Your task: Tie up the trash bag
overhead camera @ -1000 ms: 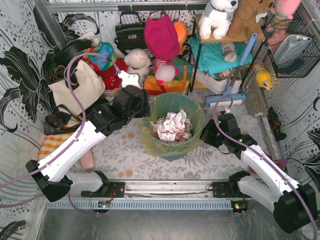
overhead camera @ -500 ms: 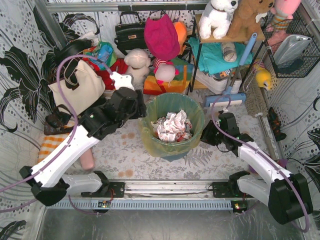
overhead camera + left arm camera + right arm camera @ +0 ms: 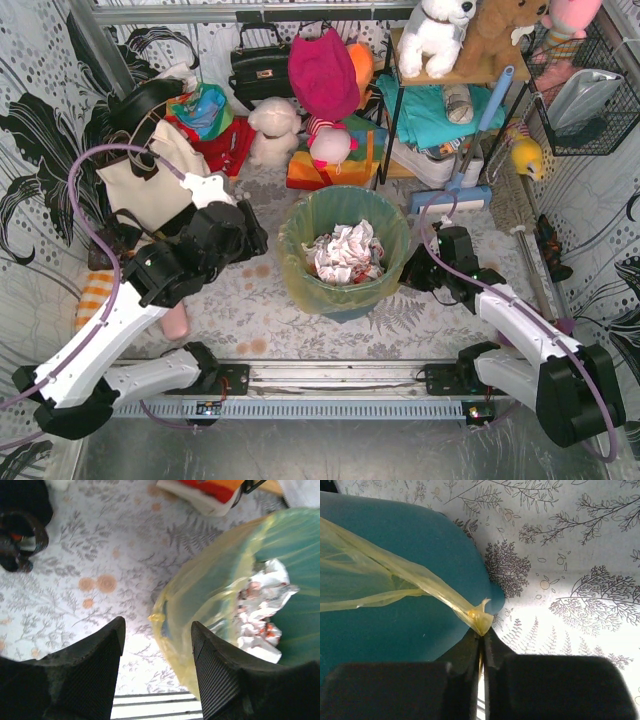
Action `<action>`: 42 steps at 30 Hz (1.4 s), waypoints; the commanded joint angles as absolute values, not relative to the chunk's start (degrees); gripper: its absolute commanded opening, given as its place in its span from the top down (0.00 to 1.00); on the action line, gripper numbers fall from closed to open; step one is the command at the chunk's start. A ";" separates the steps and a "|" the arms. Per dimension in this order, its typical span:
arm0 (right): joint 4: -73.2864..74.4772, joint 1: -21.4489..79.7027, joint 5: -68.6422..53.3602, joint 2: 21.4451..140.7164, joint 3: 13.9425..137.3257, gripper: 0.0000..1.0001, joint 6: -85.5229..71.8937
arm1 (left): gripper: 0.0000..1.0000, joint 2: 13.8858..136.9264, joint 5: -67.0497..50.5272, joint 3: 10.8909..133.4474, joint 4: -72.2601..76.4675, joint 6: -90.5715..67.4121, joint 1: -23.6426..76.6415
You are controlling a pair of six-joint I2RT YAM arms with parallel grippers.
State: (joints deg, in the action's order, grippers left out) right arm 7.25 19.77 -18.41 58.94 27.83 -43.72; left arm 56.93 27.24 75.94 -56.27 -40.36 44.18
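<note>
Trash bag (image 3: 292, 262): thin yellow-green liner, sitting in the teal bin (image 3: 410, 530). Its mouth is folding out over the rim, and crumpled paper (image 3: 345, 250) is lying inside. Location: middle of the patterned cloth (image 3: 250, 300), between my two arms.

Right gripper (image 3: 481, 636): I am pinching the bag's right-hand corner tab. The jaws are sitting all but together with the plastic caught between them, just off the bin's outer wall. I am holding there because I judge that tab to be one of the two ends a knot will need.

Left gripper (image 3: 157, 628): jaws are standing wide, holding nothing. I am hovering them at the opposite side. The bag's small puckered corner is lying just ahead of the gap between the fingertips, untouched. I am lining up this way so that a pinch would take the matching tab.

Status: I am reckoning the tying barely begun, with one end gripped and the second not yet.

Risk: I am judging the film thin enough to tear or slip if pulled before both ends are secured.
</note>
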 commanded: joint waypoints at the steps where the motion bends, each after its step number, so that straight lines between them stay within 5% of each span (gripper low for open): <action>1: 7.04 19.42 -19.37 59.45 27.86 1.00 -42.29 | 0.36 52.35 27.69 70.63 -59.91 -46.52 43.77; 10: 11.52 19.34 -18.63 59.93 31.14 1.00 -40.70 | 0.38 48.40 22.76 57.86 -58.34 -55.77 43.74; 24: 12.94 19.35 -18.50 61.82 33.60 1.00 -40.48 | 0.34 45.79 9.15 30.29 -21.28 -54.48 43.44; 42: 15.04 19.38 -17.18 59.40 33.22 1.00 -41.40 | 0.35 56.94 9.36 25.45 -6.73 -52.44 42.63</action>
State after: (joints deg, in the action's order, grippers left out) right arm 14.11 19.66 -17.74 60.20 31.88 -41.91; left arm 55.83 8.45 26.65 -13.50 -53.04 42.96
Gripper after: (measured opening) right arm 0.003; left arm 0.655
